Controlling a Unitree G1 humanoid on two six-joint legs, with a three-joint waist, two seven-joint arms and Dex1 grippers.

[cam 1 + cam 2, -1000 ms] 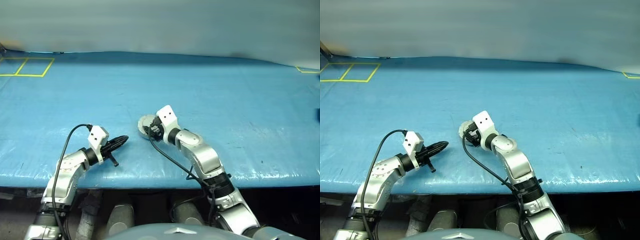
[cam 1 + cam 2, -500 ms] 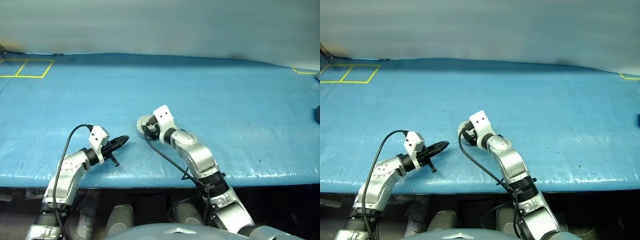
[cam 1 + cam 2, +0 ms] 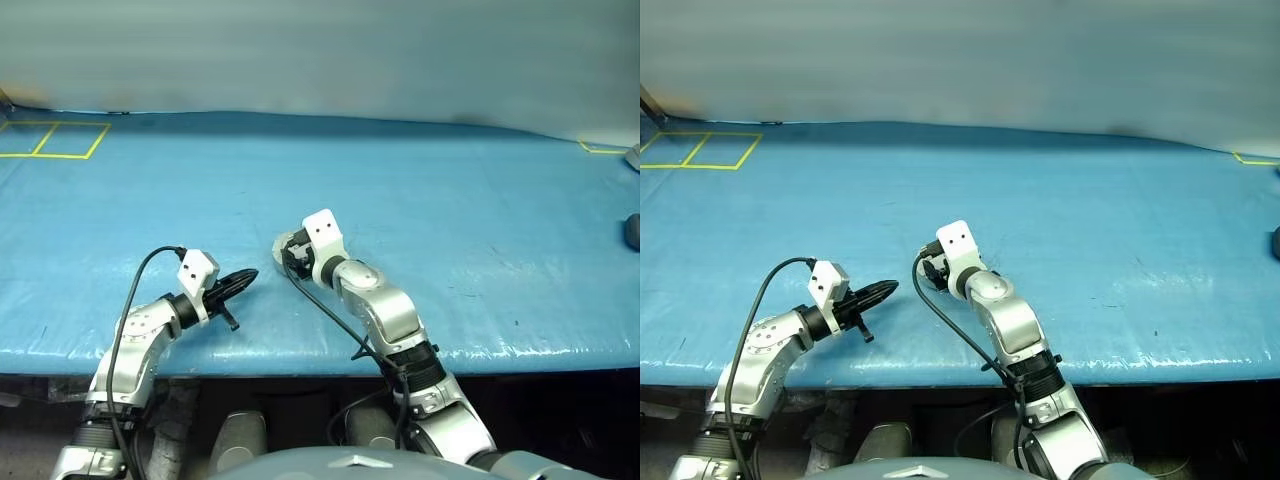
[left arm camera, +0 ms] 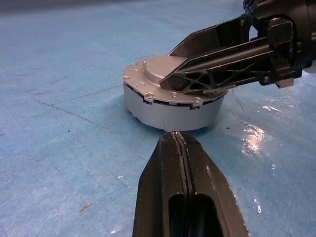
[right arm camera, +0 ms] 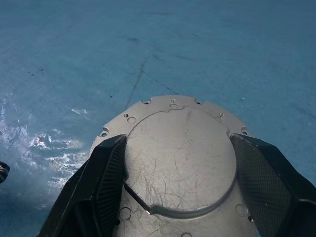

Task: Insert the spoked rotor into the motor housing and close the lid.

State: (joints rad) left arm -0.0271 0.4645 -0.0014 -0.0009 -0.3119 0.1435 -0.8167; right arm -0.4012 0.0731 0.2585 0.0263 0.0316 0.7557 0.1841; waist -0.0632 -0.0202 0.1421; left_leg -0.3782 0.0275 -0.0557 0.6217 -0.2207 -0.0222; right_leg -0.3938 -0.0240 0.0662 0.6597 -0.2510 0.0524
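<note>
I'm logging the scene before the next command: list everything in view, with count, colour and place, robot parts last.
motor housing: one, silver round cup, on the blue table near the front edge, centre; the lid lies shut on top.
table: one, covered in blue sheet, spanning the scene.
yellow tape squares: two side by side, far left corner of the table.
yellow tape mark: one, far right edge.
objects: two, a dark one and a greyish one behind it, at the right edge, too cut off to identify.
left gripper: black fingers shut, pointing at the housing, short of it.
right gripper: black fingers spread either side of the lid's raised centre; contact cannot be told.
</note>
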